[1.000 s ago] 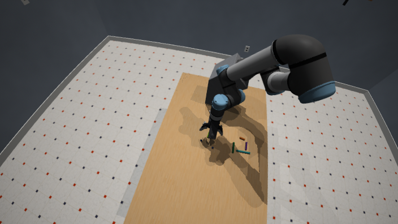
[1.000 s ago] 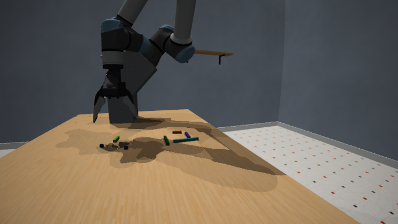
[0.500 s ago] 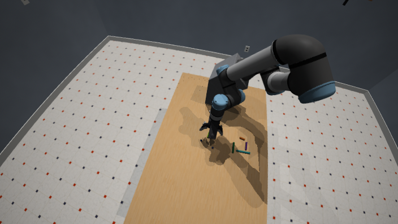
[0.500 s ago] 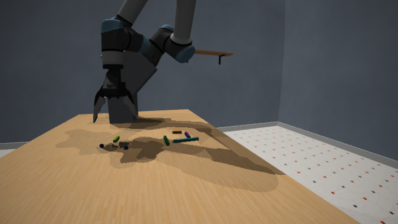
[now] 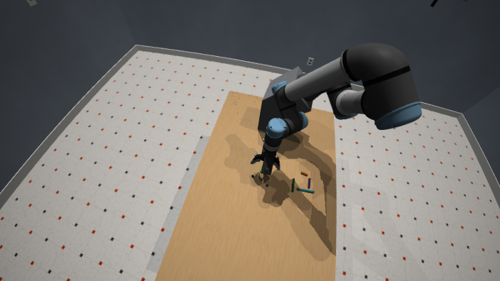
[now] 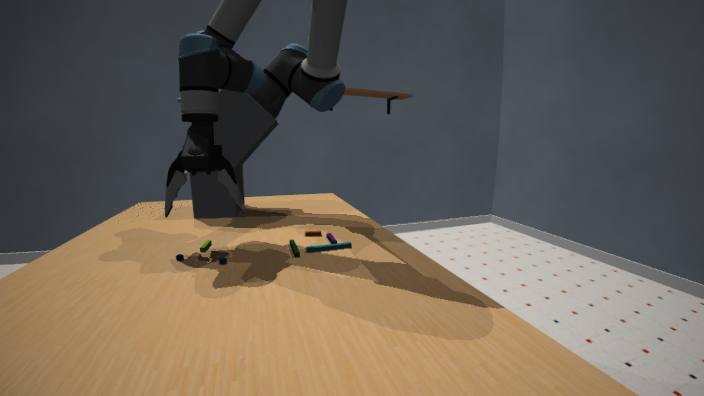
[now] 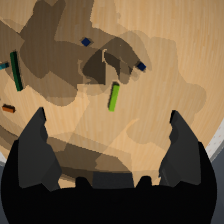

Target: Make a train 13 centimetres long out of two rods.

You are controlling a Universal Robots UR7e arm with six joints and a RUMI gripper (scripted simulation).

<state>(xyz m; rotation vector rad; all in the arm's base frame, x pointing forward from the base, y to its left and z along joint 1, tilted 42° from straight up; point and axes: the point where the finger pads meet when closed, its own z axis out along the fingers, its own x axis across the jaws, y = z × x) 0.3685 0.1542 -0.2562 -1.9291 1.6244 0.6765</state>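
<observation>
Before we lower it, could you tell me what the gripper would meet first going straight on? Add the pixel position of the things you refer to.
Probably the lime rod (image 6: pixel 205 245) (image 7: pixel 114 97) or the table (image 6: pixel 320 320) beside it; the wrist view leaves depth unclear.
</observation>
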